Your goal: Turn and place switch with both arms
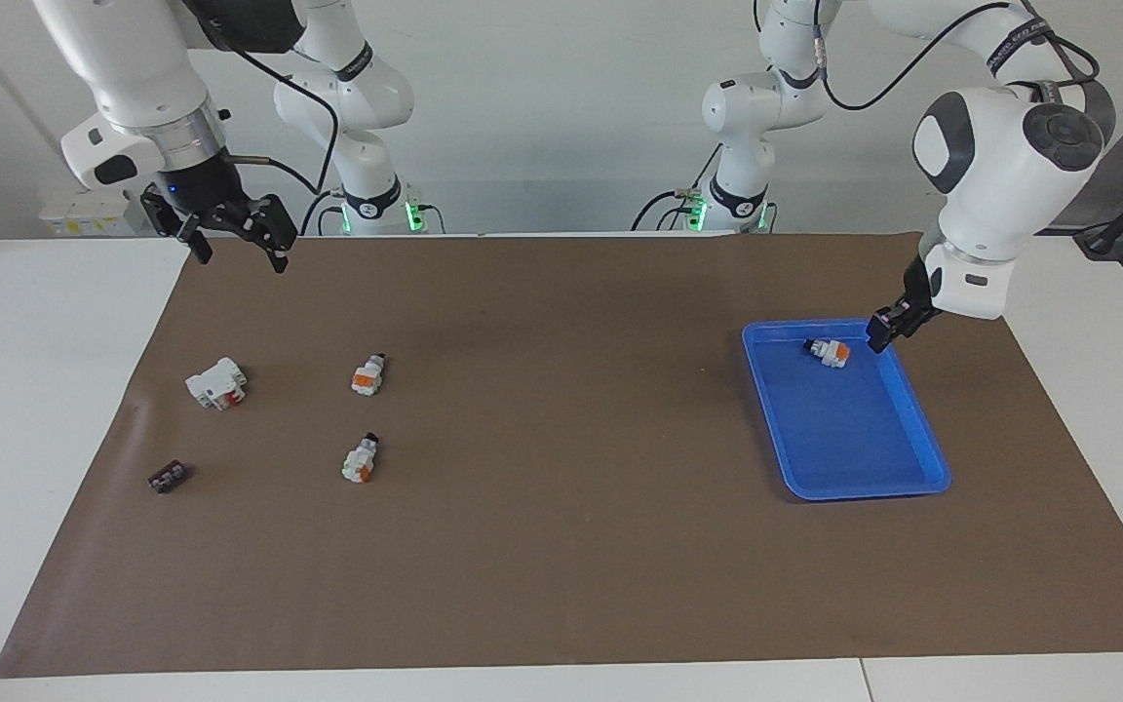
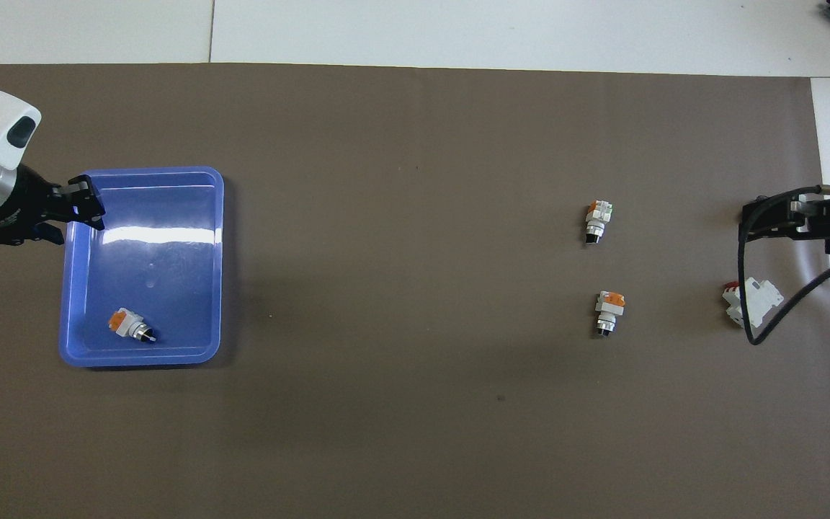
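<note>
A switch (image 1: 829, 352) lies on its side in the blue tray (image 1: 844, 487), in the part nearer to the robots, orange face up. It also shows in the overhead view (image 2: 129, 326) inside the tray (image 2: 141, 357). My left gripper (image 1: 885, 331) is open and empty, raised over the tray's edge at the left arm's end; it also shows in the overhead view (image 2: 87, 205). Two more switches (image 1: 367, 374) (image 1: 361, 459) lie on the brown mat toward the right arm's end. My right gripper (image 1: 235, 244) is open and empty, up in the air over the mat's edge.
A larger white block with red (image 1: 216, 382) and a small black block (image 1: 168, 477) lie on the mat near the right arm's end. The brown mat (image 1: 561, 546) covers most of the white table.
</note>
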Robot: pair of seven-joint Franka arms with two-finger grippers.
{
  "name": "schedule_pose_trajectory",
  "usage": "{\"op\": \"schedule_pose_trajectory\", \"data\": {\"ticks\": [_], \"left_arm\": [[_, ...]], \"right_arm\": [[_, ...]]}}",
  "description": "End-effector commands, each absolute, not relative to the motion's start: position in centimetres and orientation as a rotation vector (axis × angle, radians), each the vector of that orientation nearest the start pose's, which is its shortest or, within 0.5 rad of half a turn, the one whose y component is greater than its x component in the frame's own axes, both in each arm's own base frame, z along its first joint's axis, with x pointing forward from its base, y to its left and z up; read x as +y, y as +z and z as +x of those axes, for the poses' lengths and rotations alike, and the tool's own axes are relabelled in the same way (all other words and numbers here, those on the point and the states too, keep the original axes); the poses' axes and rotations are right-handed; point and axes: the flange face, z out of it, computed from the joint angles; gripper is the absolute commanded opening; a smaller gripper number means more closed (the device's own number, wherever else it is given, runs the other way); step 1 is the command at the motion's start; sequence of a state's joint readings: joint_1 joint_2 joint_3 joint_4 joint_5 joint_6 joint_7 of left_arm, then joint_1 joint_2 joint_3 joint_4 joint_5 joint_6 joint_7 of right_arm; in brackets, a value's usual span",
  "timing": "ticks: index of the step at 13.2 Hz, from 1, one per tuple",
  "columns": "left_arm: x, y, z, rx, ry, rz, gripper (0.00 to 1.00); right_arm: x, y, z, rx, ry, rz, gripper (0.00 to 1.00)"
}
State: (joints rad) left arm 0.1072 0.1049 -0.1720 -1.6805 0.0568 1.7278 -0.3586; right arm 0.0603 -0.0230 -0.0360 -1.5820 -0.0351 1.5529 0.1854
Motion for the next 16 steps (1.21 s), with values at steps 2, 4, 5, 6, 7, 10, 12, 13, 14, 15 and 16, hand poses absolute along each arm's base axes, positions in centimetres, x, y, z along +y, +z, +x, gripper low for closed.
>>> {"op": "schedule_pose_trajectory", "data": {"ticks": [2, 4, 5, 6, 7, 10, 12, 13, 14, 15, 16], "left_arm": [[-4.7, 58.2, 58.2, -0.24, 0.125, -3.073, 0.53], [-5.2, 60.7, 57.3, -0.23, 0.17, -3.092, 0.53], [-5.6, 61.7, 56.9, -0.217, 0.176, -3.09, 0.54], [-5.6, 62.5, 56.7, -0.178, 0.172, -3.095, 0.54], [-5.5, 63.2, 56.3, -0.068, 0.165, -3.101, 0.58], [-5.2, 64.0, 56.3, 0.1, 0.124, -3.114, 0.69], [-5.2, 65.0, 56.7, 0.099, 0.029, -3.121, 0.77], [-5.0, 65.4, 57.1, 0.093, -0.028, -3.125, 0.8], [-4.9, 65.6, 57.3, 0.088, -0.071, -3.127, 0.81], [-4.8, 66.2, 57.4, 0.084, -0.123, -3.125, 0.85], [-4.8, 66.9, 56.8, 0.082, -0.166, -3.12, 0.89]], "right_arm": [[0.0, 63.9, 53.8, 0.132, 0.071, -3.166, 1.0], [-1.4, 63.7, 53.7, 0.101, 0.083, -3.155, 1.0], [-1.7, 63.7, 53.6, 0.108, 0.083, -3.156, 1.0], [-1.8, 63.7, 53.7, 0.111, 0.087, -3.156, 1.0], [-1.8, 63.4, 53.5, 0.112, 0.128, -3.159, 1.0], [-2.0, 63.4, 53.5, 0.123, 0.131, -3.153, 1.0], [-2.0, 63.4, 53.6, 0.128, 0.126, -3.154, 1.0], [-2.1, 63.4, 53.5, 0.132, 0.126, -3.152, 1.0], [-2.0, 63.4, 53.3, 0.133, 0.128, -3.153, 1.0], [-2.0, 63.4, 53.3, 0.133, 0.128, -3.153, 1.0], [-2.1, 63.3, 53.3, 0.135, 0.131, -3.152, 1.0]]}}
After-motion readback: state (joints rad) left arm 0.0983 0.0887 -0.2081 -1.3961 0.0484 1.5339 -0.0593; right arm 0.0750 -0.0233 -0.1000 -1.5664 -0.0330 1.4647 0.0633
